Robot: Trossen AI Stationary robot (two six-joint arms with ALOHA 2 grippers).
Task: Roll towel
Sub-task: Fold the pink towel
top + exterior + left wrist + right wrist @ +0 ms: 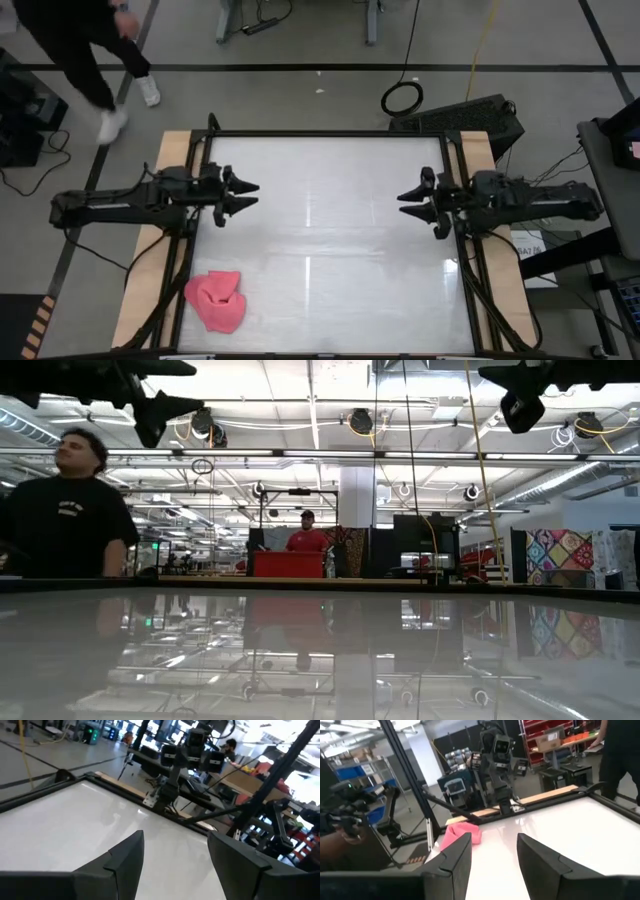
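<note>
The pink towel [216,300] lies crumpled on the table near its near left corner; it also shows in the right wrist view [461,834]. My left gripper [250,195] hangs open and empty above the table's left side, far of the towel. My right gripper [406,203] hangs open and empty above the table's right side. Its fingers [455,857] stand apart in its own wrist view, and the left gripper's fingers [125,857] stand apart in theirs. In the low view both grippers show only at the top, the left one [160,405] and the right one [522,405].
The white table top [330,240] has a dark frame and wooden side rails [145,290]. A person [95,60] walks past the far left corner and shows in the low view [65,510]. Another person [306,535] stands far behind the table.
</note>
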